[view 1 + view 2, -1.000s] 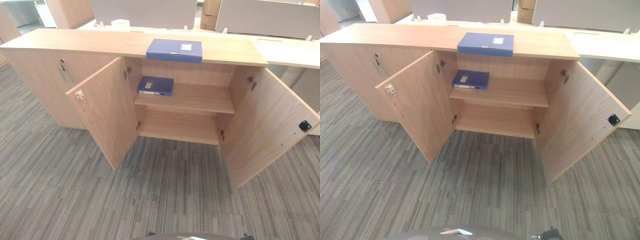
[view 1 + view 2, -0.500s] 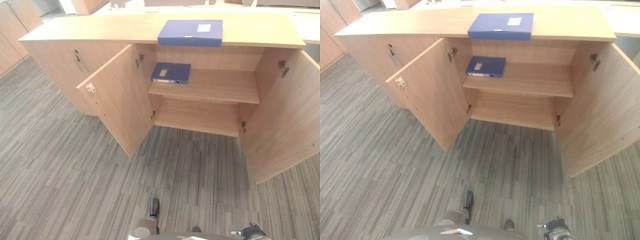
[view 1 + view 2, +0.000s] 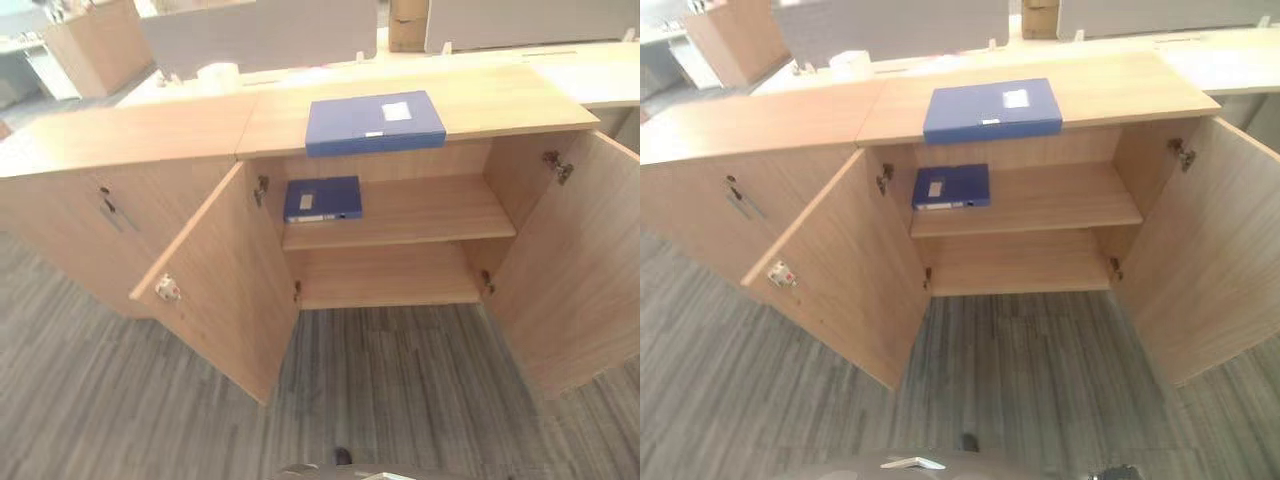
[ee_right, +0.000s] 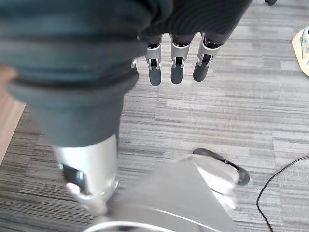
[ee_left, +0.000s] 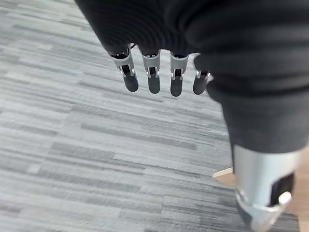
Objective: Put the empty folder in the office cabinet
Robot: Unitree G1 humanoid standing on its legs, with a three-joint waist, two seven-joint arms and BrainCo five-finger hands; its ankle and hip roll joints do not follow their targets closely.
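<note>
- The left hand (image 5: 159, 72) hung low over the grey carpet (image 5: 72, 145), its fingers straight and relaxed, holding nothing. It was well apart from everything to be handled, which fits a robot standing back before any reach.
- The left door (image 3: 215, 290) of the office cabinet (image 3: 130, 125) stood swung wide toward the robot, well ahead of the left hand. I judge it was left open so the shelves could be reached without another step.
- A second blue folder (image 3: 322, 198) lay flat at the left end of the upper shelf (image 3: 420, 210), far ahead of both hands and above their level. The bare stretch of shelf beside it looked like the likely place for the next one.
- The empty folder (image 3: 375, 122), blue with a white label, lay flat on the cabinet's top with its spine at the front edge, directly above the open bay. Neither hand touched it, so the carrying part of the task had not begun.
- The right door (image 3: 575, 270) was also swung fully out, leaving the bay open from that side.
- The right hand (image 4: 176, 67) hung over the carpet like the left, fingers loose and straight, empty, and well short of the cabinet.
</note>
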